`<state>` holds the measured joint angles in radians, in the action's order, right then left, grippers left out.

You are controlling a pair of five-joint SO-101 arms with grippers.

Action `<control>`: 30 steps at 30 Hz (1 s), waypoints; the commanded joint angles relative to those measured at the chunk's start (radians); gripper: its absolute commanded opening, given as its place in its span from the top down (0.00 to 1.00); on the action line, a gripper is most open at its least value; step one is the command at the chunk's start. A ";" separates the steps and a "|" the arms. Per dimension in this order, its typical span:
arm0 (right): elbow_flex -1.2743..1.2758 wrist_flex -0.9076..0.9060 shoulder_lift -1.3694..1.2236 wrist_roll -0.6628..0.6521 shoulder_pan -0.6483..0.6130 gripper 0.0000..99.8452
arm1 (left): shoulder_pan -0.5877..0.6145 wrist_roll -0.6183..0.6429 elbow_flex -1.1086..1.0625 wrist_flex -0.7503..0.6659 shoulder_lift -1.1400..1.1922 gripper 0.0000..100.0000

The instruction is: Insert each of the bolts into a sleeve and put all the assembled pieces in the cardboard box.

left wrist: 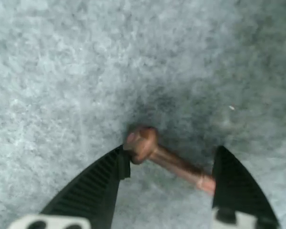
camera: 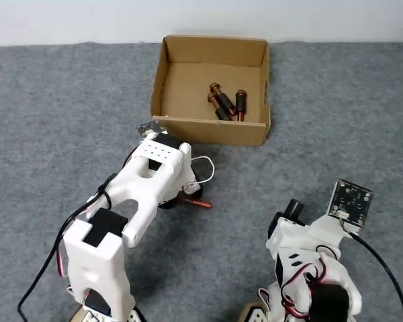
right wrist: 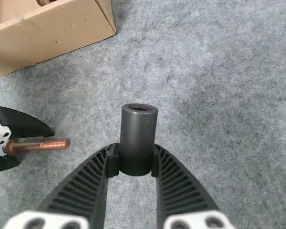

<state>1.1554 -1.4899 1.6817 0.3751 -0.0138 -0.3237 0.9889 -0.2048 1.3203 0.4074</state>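
Three assembled pieces [camera: 223, 102], each a copper bolt pushed into a dark sleeve, lie together in the cardboard box [camera: 215, 131]. They rest toward the right half of its floor, two crossing one another and the third just to their right. The box stands open at the far middle of the grey carpeted table [camera: 54, 100].

One loose bolt [camera: 198, 202] lies on the carpet near the box's front wall. It points to the right, with its threaded end free. The left gripper [left wrist: 173, 155] hangs low over this bolt, at the end of the left arm [camera: 141, 194], which stretches up from the near left corner toward the box. Its jaws stand spread apart with the bolt [left wrist: 169, 162] running across the gap between them. The bolt's head touches one finger [left wrist: 105, 181], and the shaft runs on to the other finger, where its tip is hidden. From the right wrist view the bolt [right wrist: 38, 144] sticks out sideways past the left gripper's dark fingers [right wrist: 19, 125].

At the near right, the right gripper [right wrist: 134, 155] pinches a black sleeve [right wrist: 139, 133] by its lower end. The sleeve's open bore faces away from the wrist. In the high view the sleeve [camera: 294, 208] shows as a short dark cylinder, well to the right of the loose bolt and apart from the box.
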 commanded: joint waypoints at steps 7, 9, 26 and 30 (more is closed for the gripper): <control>0.000 0.024 0.004 -0.011 0.007 0.99 | 0.091 0.006 0.007 -0.066 0.028 0.86; 0.000 0.024 0.004 -0.011 0.007 0.99 | 0.094 0.006 0.007 -0.066 0.028 0.92; -0.002 0.024 0.004 -0.011 0.002 0.99 | 0.087 0.003 0.074 0.012 0.026 1.00; -0.008 0.024 0.004 -0.029 -0.001 0.99 | 0.087 -0.041 0.189 0.164 0.009 1.00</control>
<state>1.1554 -1.4899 1.6817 0.3751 -0.0153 -0.2654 0.9889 -0.0974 1.3725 0.4381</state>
